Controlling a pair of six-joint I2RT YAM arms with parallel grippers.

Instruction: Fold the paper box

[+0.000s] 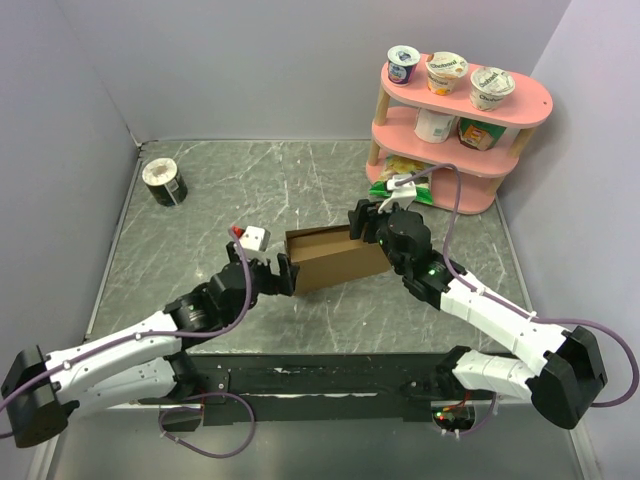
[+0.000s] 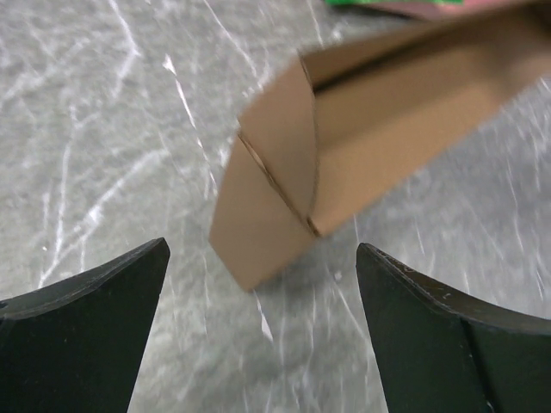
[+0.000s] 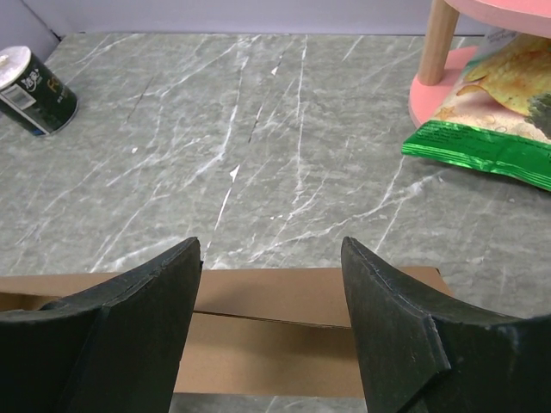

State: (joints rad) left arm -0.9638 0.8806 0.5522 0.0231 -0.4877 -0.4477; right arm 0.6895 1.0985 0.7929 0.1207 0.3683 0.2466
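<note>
Our left pincer [image 1: 288,273], spread wide, faces the left end of the paper box [image 1: 335,260]; its long axis runs rightward to our right pincer [image 1: 362,222], also spread.

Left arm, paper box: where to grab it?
Probably the end flap of the paper box, approached from its left end. It juts out as a thin, tilted panel, and the open left end effector faces it squarely.

The paper box [image 1: 335,262] was made of plain matt brown cardboard, kinda rough-looking at the edges. The bench [image 1: 250,190] was finished in smooth grey marbled stuff with a slight sheen. The jaws were moulded in matt black plastic.
</note>
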